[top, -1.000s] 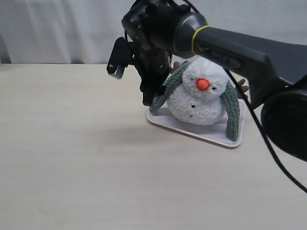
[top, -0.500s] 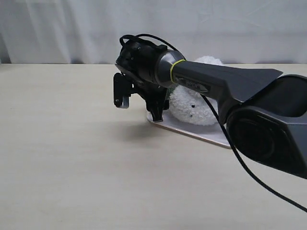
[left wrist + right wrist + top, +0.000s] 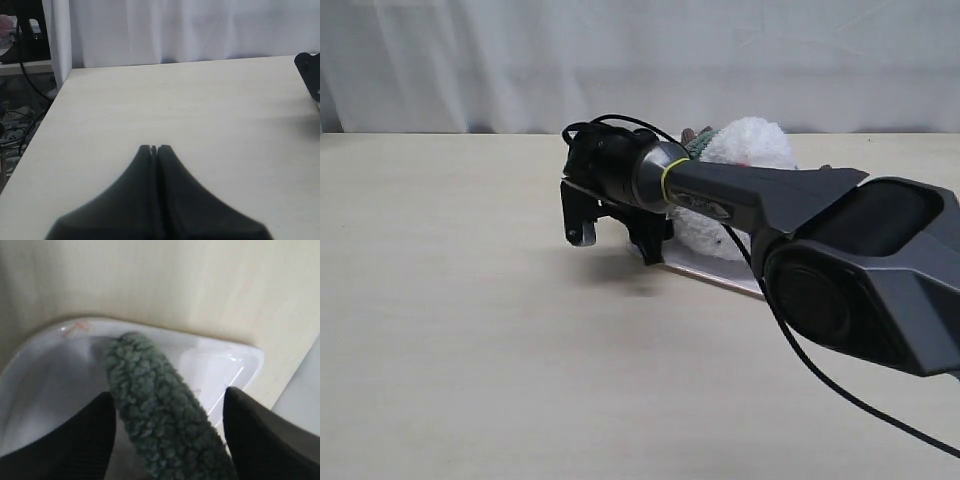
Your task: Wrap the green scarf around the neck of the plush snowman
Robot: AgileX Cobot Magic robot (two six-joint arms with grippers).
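Right hand (image 3: pixel 168 396): spread, green scarf (image 3: pixel 137 367) end lying between its fingers on a white tray (image 3: pixel 222 362) | snowman (image 3: pixel 752 145): just beside that hand | left hand (image 3: pixel 154 148): pressed together above desk (image 3: pixel 200 105)

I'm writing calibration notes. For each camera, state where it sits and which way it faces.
Exterior: off the arms, looks across the table toward the curtain; the right arm crosses from the right, hiding most of the snowman.
Left wrist: above the shut left gripper, faces over the table to the curtain.
Right wrist: behind the open right gripper, looks down at the scarf between its jaws, over the tray.
Shared: exterior and right wrist both show scarf, tray and right gripper.
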